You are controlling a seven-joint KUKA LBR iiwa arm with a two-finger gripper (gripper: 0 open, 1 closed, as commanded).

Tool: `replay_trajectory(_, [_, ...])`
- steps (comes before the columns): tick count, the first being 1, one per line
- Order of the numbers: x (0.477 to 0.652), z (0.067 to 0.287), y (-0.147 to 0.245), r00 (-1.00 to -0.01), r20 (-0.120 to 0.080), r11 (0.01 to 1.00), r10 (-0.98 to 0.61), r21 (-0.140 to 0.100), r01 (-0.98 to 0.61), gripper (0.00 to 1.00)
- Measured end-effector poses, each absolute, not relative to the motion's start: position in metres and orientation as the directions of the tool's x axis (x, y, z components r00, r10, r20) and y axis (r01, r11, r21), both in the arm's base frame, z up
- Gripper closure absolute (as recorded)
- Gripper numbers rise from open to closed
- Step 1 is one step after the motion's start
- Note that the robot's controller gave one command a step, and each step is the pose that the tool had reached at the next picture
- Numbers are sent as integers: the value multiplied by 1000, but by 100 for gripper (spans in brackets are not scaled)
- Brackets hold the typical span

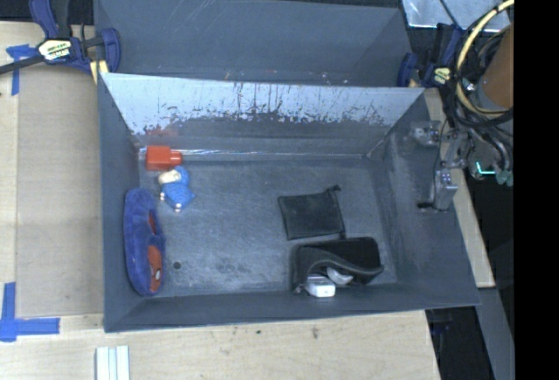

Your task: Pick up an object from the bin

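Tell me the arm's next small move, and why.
Probably shift the gripper leftward in the view, over the bin floor: it hangs by the right wall, off every object. The nearest are the black pouch-like thing and the dark flat square.

Five loose things are counted in the grey bin (262, 46). By colour, one orange-red block (163, 158) is counted, and one small blue and white toy figure (175, 189). One long blue thing (142, 240) with an orange patch is counted as well, its kind not being made out. Two dark things are counted: one flat black square pouch (311, 215) and one curved black thing (339, 263) with a white part.
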State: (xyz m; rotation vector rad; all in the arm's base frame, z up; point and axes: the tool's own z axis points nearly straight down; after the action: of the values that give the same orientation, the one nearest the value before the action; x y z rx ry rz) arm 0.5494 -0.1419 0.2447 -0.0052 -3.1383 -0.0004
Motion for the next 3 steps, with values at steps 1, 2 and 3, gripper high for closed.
replay_trajectory(1, [580, 67, -66, -998, -1, 998, 58, 0, 58, 0])
replay_trajectory(2, [573, 101, -29, -948, -7, 948, 319, 3, 319, 0])
replay_trajectory(3, [569, 112, -2, -909, -8, 909, 417, 3, 417, 0])
